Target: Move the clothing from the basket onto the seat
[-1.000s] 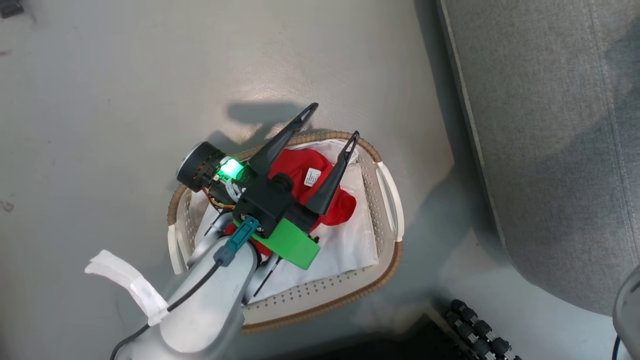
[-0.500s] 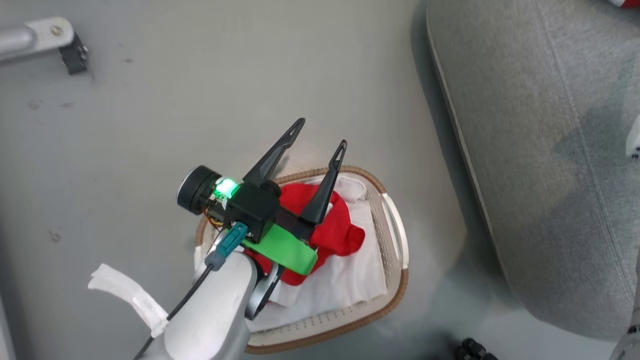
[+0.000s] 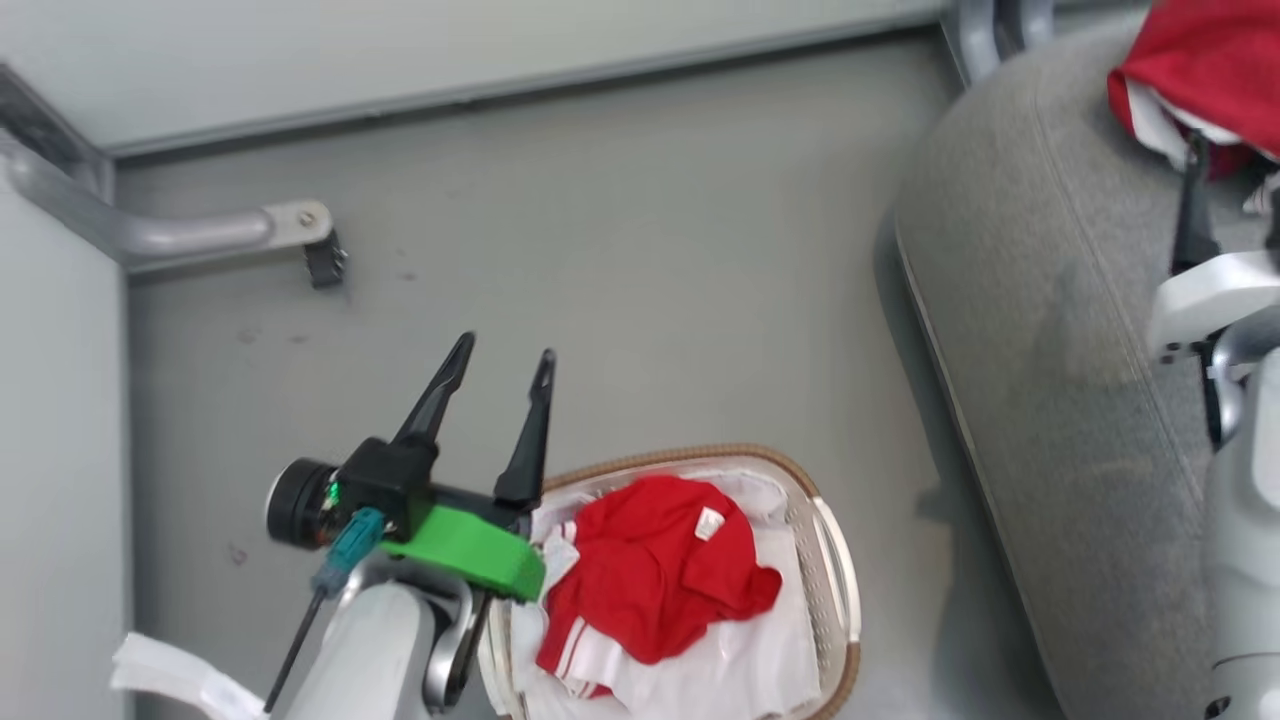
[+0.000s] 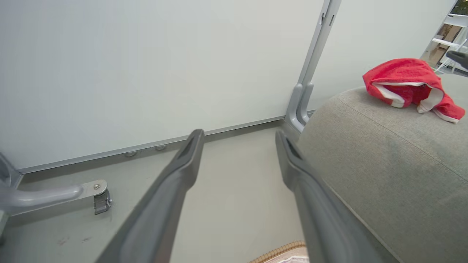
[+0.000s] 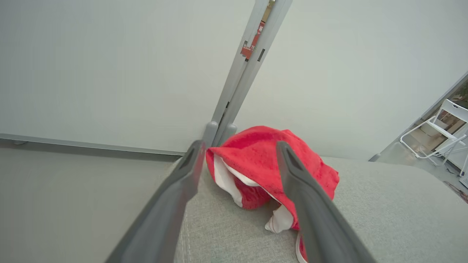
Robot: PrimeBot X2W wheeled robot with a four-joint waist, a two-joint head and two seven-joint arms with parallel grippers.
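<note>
Your head camera looks steeply down at the floor (image 3: 600, 250), with the basket (image 3: 700, 453) at its bottom edge and the seat (image 3: 1050, 400) down its right side. Your left wrist camera sits low beside the seat, facing the wall (image 4: 146, 73). Your right wrist camera looks across the seat top, close to the red garment (image 5: 252, 153). All three views share that garment.

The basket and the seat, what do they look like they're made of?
The basket looks like smooth white plastic, pierced with rows of small holes; its brown rim seems woven, perhaps rattan or imitation. The seat looks like matte grey woven upholstery fabric, with a stitched seam.
</note>
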